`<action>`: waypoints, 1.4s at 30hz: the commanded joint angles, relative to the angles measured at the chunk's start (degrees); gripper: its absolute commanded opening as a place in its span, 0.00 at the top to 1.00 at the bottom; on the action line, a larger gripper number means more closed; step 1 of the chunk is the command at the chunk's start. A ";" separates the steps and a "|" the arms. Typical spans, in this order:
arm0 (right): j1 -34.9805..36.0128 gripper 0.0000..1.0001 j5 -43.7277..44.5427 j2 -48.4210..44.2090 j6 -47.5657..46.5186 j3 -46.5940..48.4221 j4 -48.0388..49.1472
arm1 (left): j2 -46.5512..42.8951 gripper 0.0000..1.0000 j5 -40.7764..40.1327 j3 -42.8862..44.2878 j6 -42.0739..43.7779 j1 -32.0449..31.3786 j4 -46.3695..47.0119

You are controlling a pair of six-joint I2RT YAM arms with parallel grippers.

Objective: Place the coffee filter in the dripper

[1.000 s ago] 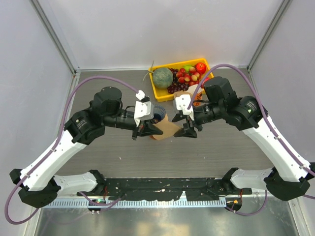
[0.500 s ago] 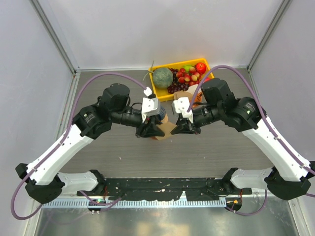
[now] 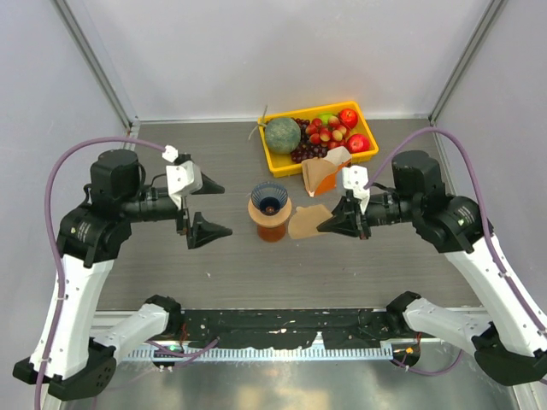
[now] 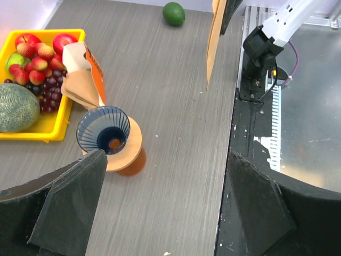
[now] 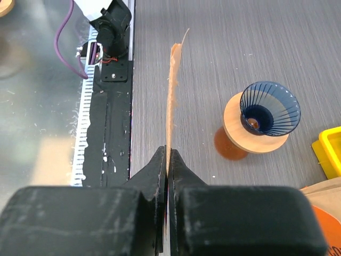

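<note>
Coffee filter [image 3: 306, 224]: thin tan paper, flattened to a fan, edge-on in the right wrist view and held clear of the table. The right gripper [image 3: 323, 227] pinches it at one edge, fingers pressed together. Dripper [image 3: 270, 198]: dark blue ribbed plastic cone, mouth up, seated on an orange-brown ring stand [image 3: 272, 229] just left of the filter, apart from it. The left gripper [image 3: 217, 207] is spread wide and holds nothing, with bare grey wood-grain table [image 3: 214, 265] between it and the stand. A yellow tray [image 4: 37, 132] of fruit and an orange-and-white carton [image 3: 318, 173] lie behind.
</note>
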 commanded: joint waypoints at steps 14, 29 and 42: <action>-4.67 0.95 -3.32 -6.55 1.65 -10.94 10.94 | -3.71 0.03 0.32 -1.07 1.06 2.14 -3.85; 12.99 0.95 3.08 2.68 -9.63 3.81 1.97 | 3.75 0.31 5.61 13.50 -5.46 -11.56 1.73; 20.38 0.94 10.21 9.63 -16.29 13.66 -4.35 | 3.67 0.58 -2.30 12.03 0.72 -20.97 -2.36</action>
